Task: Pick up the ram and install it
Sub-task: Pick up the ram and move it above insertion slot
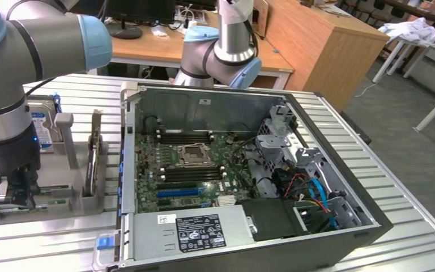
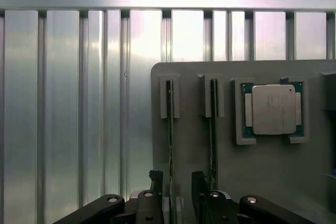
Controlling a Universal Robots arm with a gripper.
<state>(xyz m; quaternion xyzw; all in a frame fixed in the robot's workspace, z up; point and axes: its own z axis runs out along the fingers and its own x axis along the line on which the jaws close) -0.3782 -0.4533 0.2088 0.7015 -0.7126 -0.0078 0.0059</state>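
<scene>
Left of the open computer case (image 1: 369, 224), over the grey holder (image 2: 252, 182), the gripper (image 2: 176, 181) hung with its jaws open on either side of the ram (image 2: 170, 124). The ram stood on edge in its slot, beside a 2nd stick (image 2: 213, 129) and a processor (image 2: 274, 109).

The ram (image 2: 170, 129) stands edge-on, chips untellable, one end hidden inside the pincer (image 2: 176, 177), itself cut off by the picture's edge. The arm (image 1: 6, 107) hides most of the hard drive (image 1: 46, 133).
</scene>
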